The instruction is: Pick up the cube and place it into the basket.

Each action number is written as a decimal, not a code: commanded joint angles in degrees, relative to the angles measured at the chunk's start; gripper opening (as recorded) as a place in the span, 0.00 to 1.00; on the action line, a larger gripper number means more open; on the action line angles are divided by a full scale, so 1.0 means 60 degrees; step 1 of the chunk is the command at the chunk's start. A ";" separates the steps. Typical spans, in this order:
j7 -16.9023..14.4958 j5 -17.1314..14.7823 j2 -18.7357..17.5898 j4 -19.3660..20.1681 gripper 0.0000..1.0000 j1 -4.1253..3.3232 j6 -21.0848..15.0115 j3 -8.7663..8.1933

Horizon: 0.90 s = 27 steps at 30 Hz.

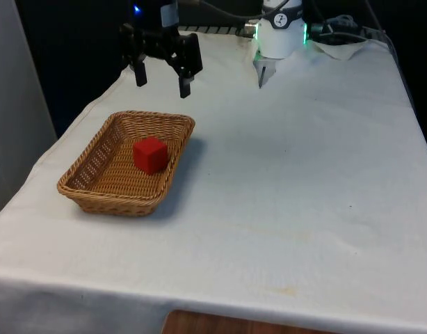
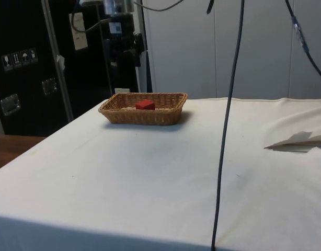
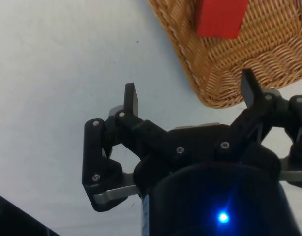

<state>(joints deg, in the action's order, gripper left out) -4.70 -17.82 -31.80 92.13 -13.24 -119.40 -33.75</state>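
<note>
cabinet stickers (image 2: 18, 58): a row of small white handling-symbol squares on the dark cabinet in the side view, looks like an umbrella and arrows, no words I can make out
paper sheet (image 2: 79, 23): pale label higher up on that same cabinet, print too small to read
everything else: no readable text, brand or number apart from a round badge with a 2-like mark on the white robot base

red cube (image 1: 151, 154), tan woven basket (image 1: 95, 191)
</note>
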 commanded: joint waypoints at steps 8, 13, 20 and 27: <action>-0.0229 0.0038 0.0095 0.0067 1.00 -0.0134 0.0029 0.0153; -0.0344 0.0038 0.0095 0.0057 1.00 -0.0181 0.0038 0.0239; -0.0477 0.0038 0.0105 0.0057 1.00 -0.0239 0.0048 0.0344; -0.0649 0.0057 0.0115 0.0057 1.00 -0.0277 0.0048 0.0535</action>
<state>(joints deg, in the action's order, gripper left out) -8.37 -17.76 -31.51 92.13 -14.55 -119.23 -30.71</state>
